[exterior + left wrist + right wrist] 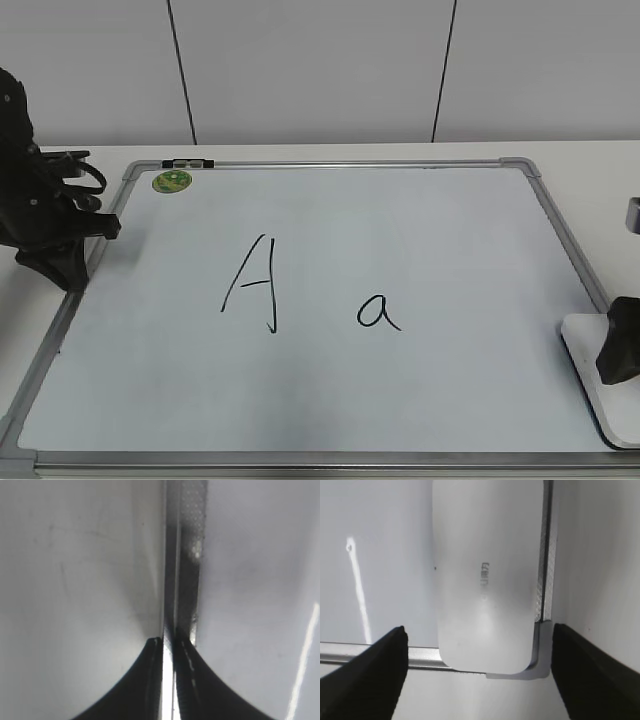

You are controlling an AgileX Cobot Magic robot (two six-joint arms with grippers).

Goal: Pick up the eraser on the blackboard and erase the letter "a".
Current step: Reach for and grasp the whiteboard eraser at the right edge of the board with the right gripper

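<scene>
The blackboard (440, 230) is a white board with a grey frame lying flat on the table. A small black letter "a" (378, 312) is written right of a taller capital "A" (252, 285). The eraser (592, 375) is a white rounded block at the board's near right corner; it fills the right wrist view (487, 575) with small grey lettering. My right gripper (477, 645) is open, hovering over the eraser's near end with a finger on either side, apart from it. My left gripper (170, 642) is shut and empty over the board's left frame (186, 555).
A round green sticker (172, 181) and a black clip (187, 162) sit at the board's far left corner. The grey corner cap (540, 655) lies just beside the eraser. The white table (600, 170) surrounds the board; a white wall stands behind.
</scene>
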